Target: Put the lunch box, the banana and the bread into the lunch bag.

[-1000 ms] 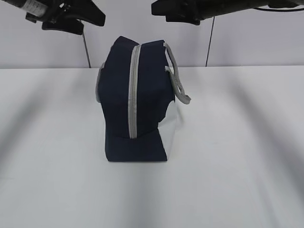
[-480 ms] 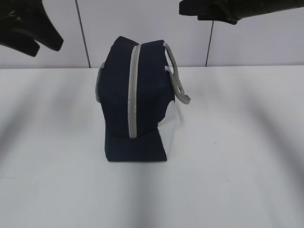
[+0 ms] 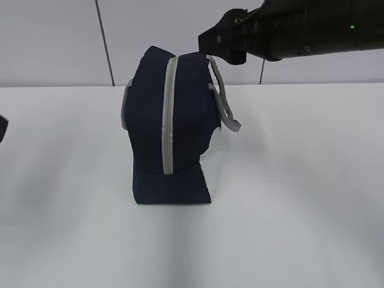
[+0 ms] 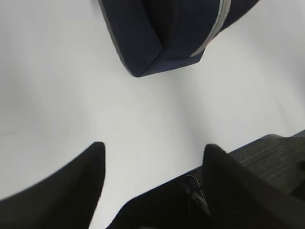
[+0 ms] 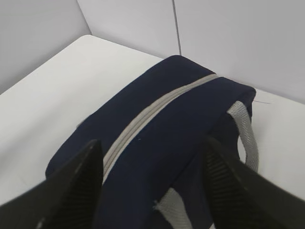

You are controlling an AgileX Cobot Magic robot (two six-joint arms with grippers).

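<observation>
A white table point(image 3: 312, 198) fills the view from 3 to 9 o'clock; at 12 o'clock a grey wall point(image 3: 54, 42) with two dark seams point(image 3: 105, 42)

soft, even, bright light fills all three views; the white table point(image 3: 300, 210) looks nearly washed out, with faint diffuse shadows. the bag point(image 3: 171, 129) reads as very dark navy with little fabric detail. the right arm point(image 3: 288, 27) is slightly blurred. both wrist views show near fingers point(image 5: 76, 191) out of focus.
</observation>
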